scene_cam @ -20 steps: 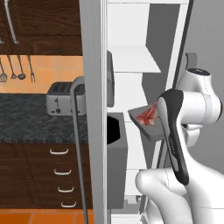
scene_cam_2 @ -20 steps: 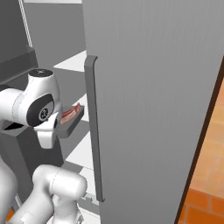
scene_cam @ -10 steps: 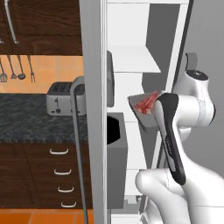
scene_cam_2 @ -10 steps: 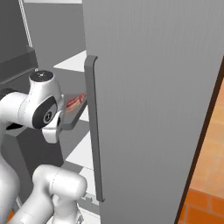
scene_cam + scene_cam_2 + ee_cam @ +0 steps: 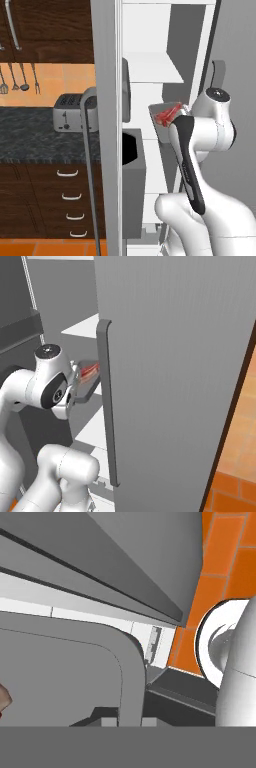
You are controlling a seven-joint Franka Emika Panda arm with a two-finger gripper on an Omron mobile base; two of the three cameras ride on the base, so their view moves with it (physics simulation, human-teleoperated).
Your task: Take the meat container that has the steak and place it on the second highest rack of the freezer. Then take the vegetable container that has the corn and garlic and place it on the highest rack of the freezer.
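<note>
The gripper (image 5: 79, 393) is closed down on the near edge of the grey meat container (image 5: 165, 122); the fingers themselves are largely hidden behind the wrist, so the exact contact point cannot be confirmed. The container is carried in the air inside the open freezer (image 5: 192, 65), clearly tilted, with the steak (image 5: 169, 114) lying in it as a red slab with pale streaks. In the hand view the tray wall (image 5: 65, 677) runs just ahead of the hand, with a sliver of the meat at the left edge. A white shelf (image 5: 150, 75) sits above the container and another white shelf (image 5: 95, 428) below it. The freezer door (image 5: 175, 366) stands open to the right. Left of the freezer are a dark counter (image 5: 30, 142), a toaster (image 5: 70, 112) and hanging utensils (image 5: 15, 82).
</note>
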